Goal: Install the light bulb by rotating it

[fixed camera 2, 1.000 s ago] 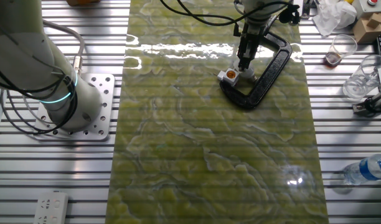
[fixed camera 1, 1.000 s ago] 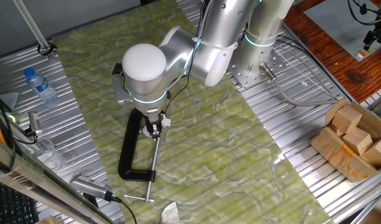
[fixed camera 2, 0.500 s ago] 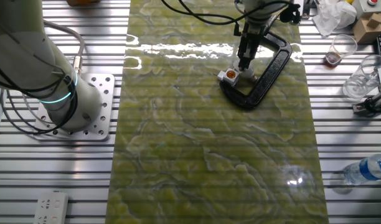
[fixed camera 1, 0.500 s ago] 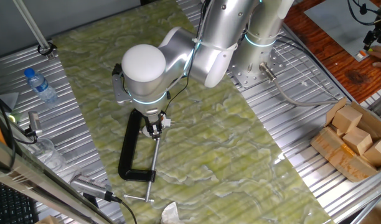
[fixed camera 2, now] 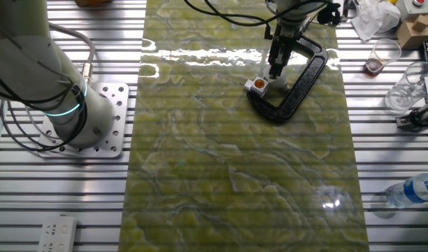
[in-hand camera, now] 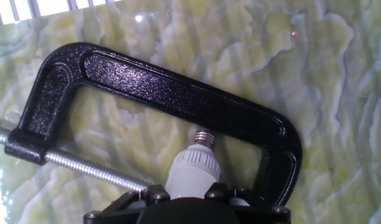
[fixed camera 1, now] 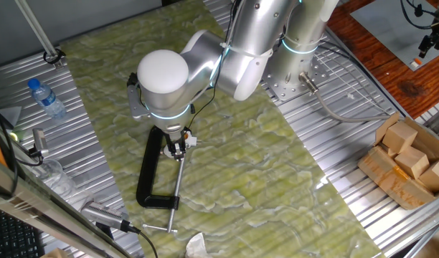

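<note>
Green marbled mat point(fixed camera 2: 221, 168) covers the middle of the slatted metal table point(fixed camera 2: 32, 203). The silver arm point(fixed camera 1: 234, 50) reaches from its bolted base plate point(fixed camera 2: 109, 119) down over the mat, its rounded wrist housing hiding most of the hand in one fixed view.

Black C-clamp point(in-hand camera: 178, 93) lies flat on the mat, its threaded screw point(in-hand camera: 84, 168) running across the open side. In the other fixed view a small white block with an orange centre point(fixed camera 2: 259, 85) sits just beside the clamp's open side, next to the gripper point(fixed camera 2: 275, 70).

The light bulb point(in-hand camera: 192, 167) is inside the clamp's opening, grasped by its pale body between the clenched fingers; its metal screw base points at the clamp's inner curve, near it, contact not discernible. The clamp frame and screw partly enclose the bulb.

Around the mat: cardboard box of wooden blocks point(fixed camera 1: 406, 161) far right, a water bottle point(fixed camera 1: 46, 99) left, a clear cup point(fixed camera 2: 382, 56), a power strip point(fixed camera 2: 56, 234)
</note>
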Motion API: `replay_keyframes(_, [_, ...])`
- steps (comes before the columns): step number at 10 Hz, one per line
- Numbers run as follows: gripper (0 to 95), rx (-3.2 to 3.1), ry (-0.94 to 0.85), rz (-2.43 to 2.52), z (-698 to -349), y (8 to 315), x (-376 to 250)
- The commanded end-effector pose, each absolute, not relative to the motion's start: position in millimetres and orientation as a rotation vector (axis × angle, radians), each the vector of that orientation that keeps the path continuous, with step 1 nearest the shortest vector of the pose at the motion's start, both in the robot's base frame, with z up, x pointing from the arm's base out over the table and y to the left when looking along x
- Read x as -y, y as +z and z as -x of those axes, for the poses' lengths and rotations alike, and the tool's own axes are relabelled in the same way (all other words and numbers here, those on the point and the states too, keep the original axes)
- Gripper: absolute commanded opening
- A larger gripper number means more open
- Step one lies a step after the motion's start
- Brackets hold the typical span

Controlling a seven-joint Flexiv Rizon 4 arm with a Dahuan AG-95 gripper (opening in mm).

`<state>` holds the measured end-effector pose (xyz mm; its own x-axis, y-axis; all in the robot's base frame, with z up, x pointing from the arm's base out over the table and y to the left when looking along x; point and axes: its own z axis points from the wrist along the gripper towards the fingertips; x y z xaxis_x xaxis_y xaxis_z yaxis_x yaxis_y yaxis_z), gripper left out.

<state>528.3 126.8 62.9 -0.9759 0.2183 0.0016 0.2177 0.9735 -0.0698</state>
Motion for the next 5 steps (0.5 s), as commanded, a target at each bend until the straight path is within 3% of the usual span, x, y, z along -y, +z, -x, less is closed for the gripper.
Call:
replay_keyframes(1, [0.0,3.111,0.113,0.32,-528.5,66.6,-127.3])
replay_keyframes(5, [0.0,3.117,0.118,0.302,-529.1,66.4,-127.4])
